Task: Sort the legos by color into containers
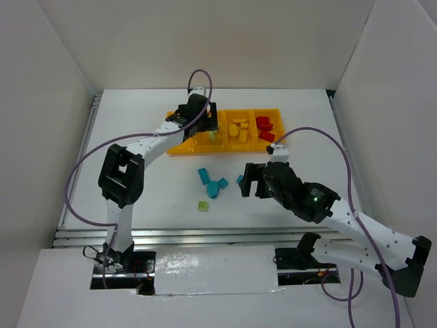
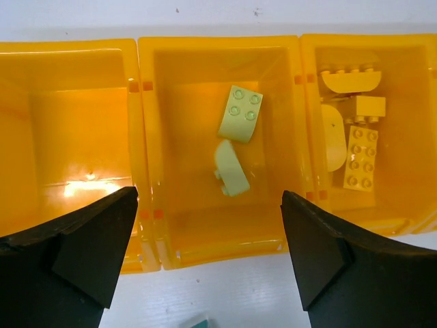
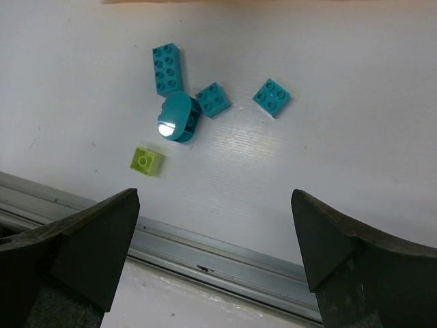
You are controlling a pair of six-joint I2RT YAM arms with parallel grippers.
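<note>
- White table (image 1: 150,205), matte with faint ribbing. White walls (image 1: 41,102) stand on the left, right and back.
- Metal rail (image 1: 205,236) runs along the table edge on the near side of the tray.
- Purple cables (image 1: 78,178) loop off both arms.
- Orange-yellow tray (image 1: 179,147) is glossy plastic, one row of square open compartments, at the far middle of the table.
- In the tray: two pale green bricks (image 2: 240,113) share one compartment. One lies studs up, the other is rounded and tilted. They lie close; cannot tell if they touch.
- The compartment to the right of those holds yellow bricks (image 2: 360,157), piled and touching.
- Red bricks (image 1: 264,126) sit in the tray's right end compartment.
- The compartment left of the green one shows glare on its floor.
- On the table, near side of the tray and well apart from it: four blue bricks (image 3: 166,68). One is long, one rounded, two square. Three cluster close; one square lies apart.
- Small green brick (image 3: 146,160) lies just past that cluster, farther from the tray.
- Left gripper (image 2: 208,205) hangs over the tray's green compartment, fingers wide apart, nothing between them.
- Right gripper (image 3: 213,201) hangs on the near side of the tray by the blue bricks, fingers spread, holding nothing.
- In the top view the left arm covers the tray's left half.
- The left wrist view cuts off the yellow compartment's right edge and leaves out the red compartment.
- The yellow brick count is hard to make out.
</note>
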